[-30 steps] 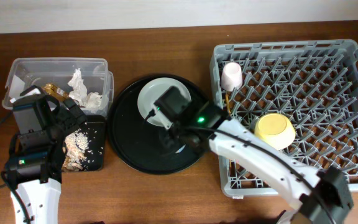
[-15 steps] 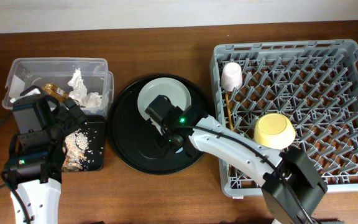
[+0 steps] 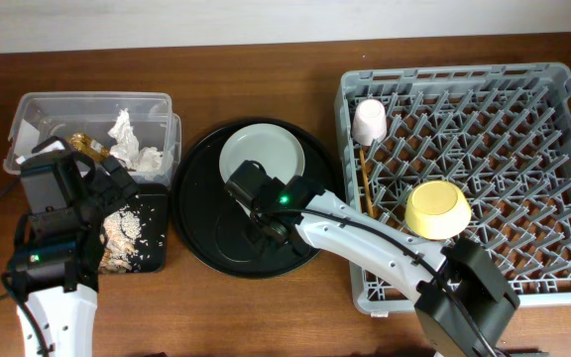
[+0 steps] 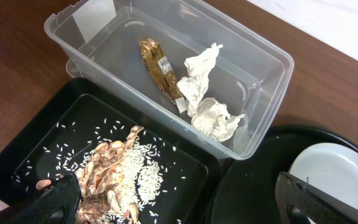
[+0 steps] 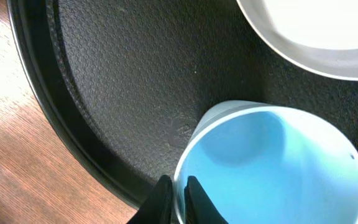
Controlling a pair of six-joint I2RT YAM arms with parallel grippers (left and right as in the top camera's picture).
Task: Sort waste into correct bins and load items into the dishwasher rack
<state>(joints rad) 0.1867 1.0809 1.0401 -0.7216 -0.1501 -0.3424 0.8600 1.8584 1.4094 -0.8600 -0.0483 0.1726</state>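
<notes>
Overhead view, going from left to right. Shows a clear rectangular plastic tub (image 3: 38,111) to the upper left of the large round black tray (image 3: 201,233), with crumpled white paper (image 3: 127,139) and a shiny brown-gold wrapper (image 3: 85,145) inside. Shows also a shallow black rectangular tray (image 3: 159,256) just beside the round tray's left edge, holding beige crumbly food scraps (image 3: 122,230).

Left wrist view: finds the left gripper (image 4: 182,198) spread wide above that shallow tray, left of the round tray, grasping nothing.

On the upper part of the round tray, a pale grey-white round plate (image 3: 266,154).

Right wrist view: finds the right gripper (image 5: 179,190) pinched on the wall of the small light-blue cup (image 5: 272,168), one finger outside the rim and one inside. Cup mouth-up on the round tray, just beside the plate.

Right of the round tray, the dishwasher rack (image 3: 444,74). Carries a small pink cup (image 3: 370,121) in the far corner on the tray's side, thin wooden chopsticks (image 3: 366,178) along the side facing the tray, and a yellow bowl (image 3: 436,209) further right of the tray.
</notes>
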